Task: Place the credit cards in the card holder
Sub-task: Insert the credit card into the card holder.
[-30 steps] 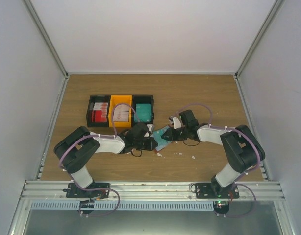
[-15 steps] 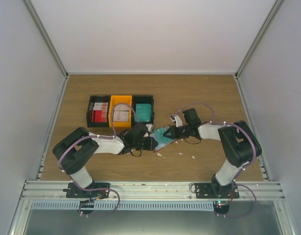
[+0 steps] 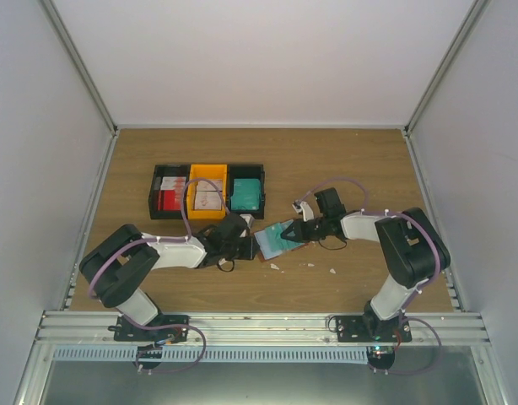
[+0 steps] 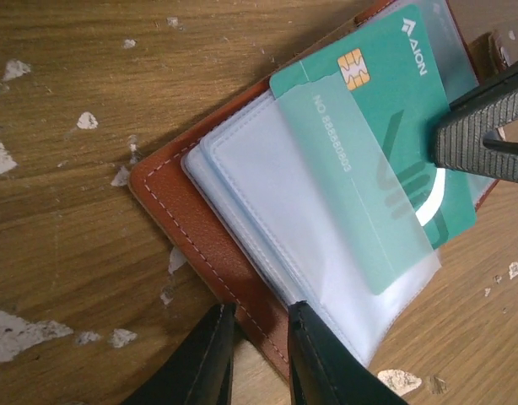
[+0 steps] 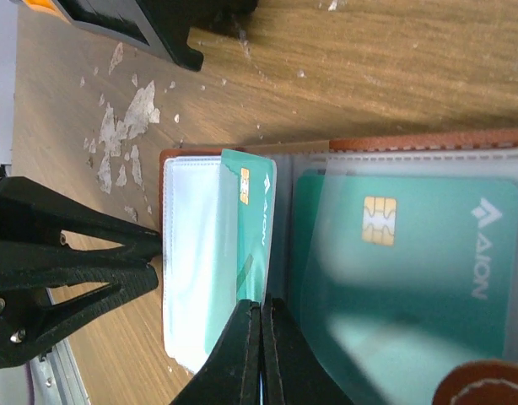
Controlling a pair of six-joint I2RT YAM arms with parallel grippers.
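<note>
Card holder lies open near the middle of the table, left gripper open at its leather edge, right gripper pinched on a teal credit card half inside a clear sleeve; a skewed push could buckle that sleeve or tug the holder free.

Card holder now spread wider and flatter; left gripper withdrawn leftward; right gripper barely moved.

The card holder is cut off at 1 o'clock in the left wrist view and at 3 o'clock in the right one. The right pincer hides the 6 o'clock edge of a teal card. From above, what lies in the bins is too small to tell.
</note>
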